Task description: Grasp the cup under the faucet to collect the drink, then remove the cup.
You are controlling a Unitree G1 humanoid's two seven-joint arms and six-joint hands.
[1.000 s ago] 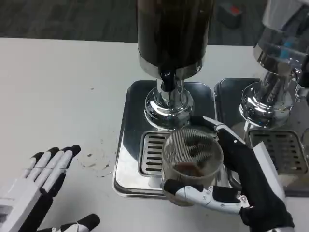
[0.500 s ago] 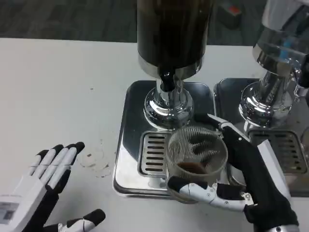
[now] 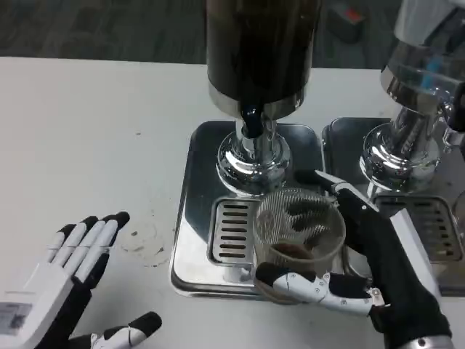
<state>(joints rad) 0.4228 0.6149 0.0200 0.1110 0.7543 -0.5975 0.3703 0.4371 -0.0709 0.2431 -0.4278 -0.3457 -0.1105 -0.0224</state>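
A: What do you have on the white worktop (image 3: 87, 123) besides the job itself?

B: You've got a second dispenser (image 3: 421, 87) at the right edge, chrome base, standing on its own steel drip tray (image 3: 429, 225) with a slotted grate. Your worktop shows faint ring stains (image 3: 142, 243) left of the near tray. Beyond the far edge you see dark carpet (image 3: 94, 29) and a grey object with a red patch (image 3: 349, 18)

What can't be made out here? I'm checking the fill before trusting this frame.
- Head view: drink level in the ribbed clear plastic cup; the ribs and the right hand blur it.
- The dark drink dispenser: top cut off by the edge.
- The second chrome dispenser: cut off at right.
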